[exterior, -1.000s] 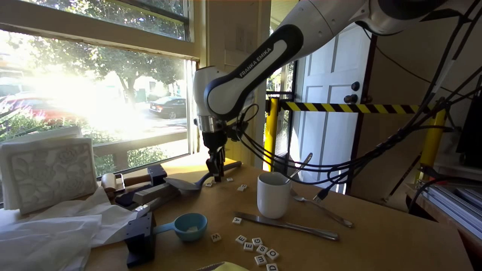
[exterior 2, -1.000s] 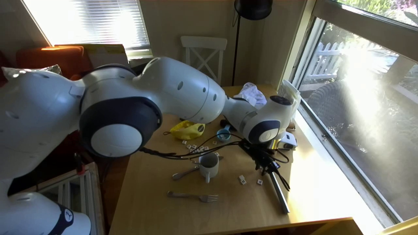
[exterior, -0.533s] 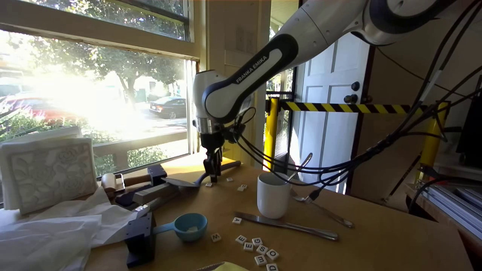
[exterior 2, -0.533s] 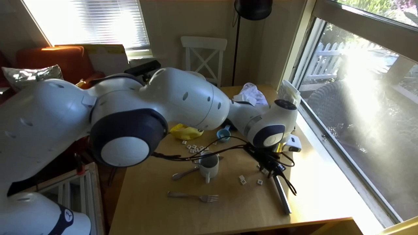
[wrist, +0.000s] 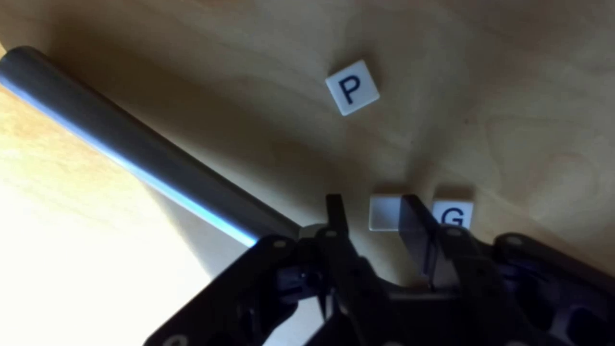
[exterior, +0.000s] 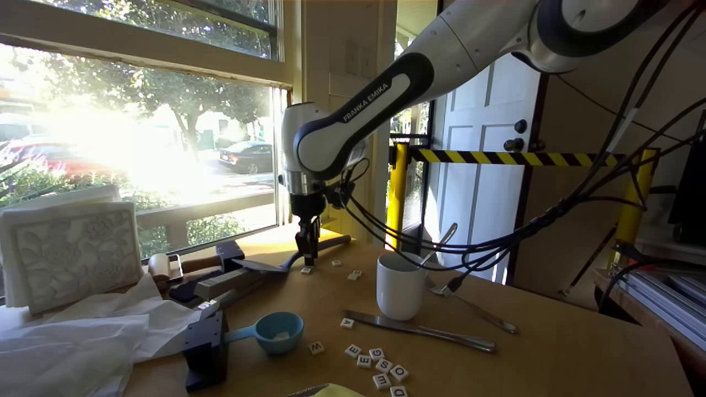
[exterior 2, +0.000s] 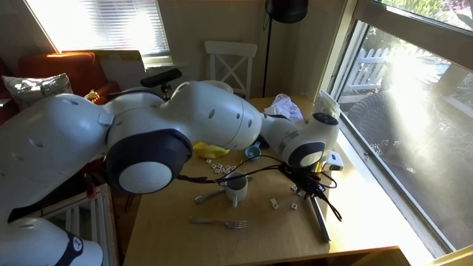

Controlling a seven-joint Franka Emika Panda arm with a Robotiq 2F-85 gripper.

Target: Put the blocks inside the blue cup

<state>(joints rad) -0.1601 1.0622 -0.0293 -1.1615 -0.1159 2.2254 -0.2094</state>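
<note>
Blue cup [exterior: 279, 347] holds at least one white block [exterior: 282, 336].

A white mug [exterior: 400, 292] with a utensil handle [exterior: 444, 240] leaning out of it, a knife [exterior: 419, 330] beside it on the counter [exterior 2: 177, 244], a fork [exterior 2: 218, 222] apart from both, a white door [exterior: 469, 187] behind a striped barrier [exterior: 510, 159], an orange armchair [exterior 2: 81, 70]

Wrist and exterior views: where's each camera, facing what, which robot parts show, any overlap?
Wrist view: mounted by the gripper, facing down at lettered tiles; both fingers show.
In an exterior view: fairly low, facing past the blue cup toward the door; arm and gripper show.
In an exterior view: high, beyond the fork, angled down toward the white chair; arm shows.
Both exterior views share the blue cup and white mug, from roughly opposite sides.
</note>
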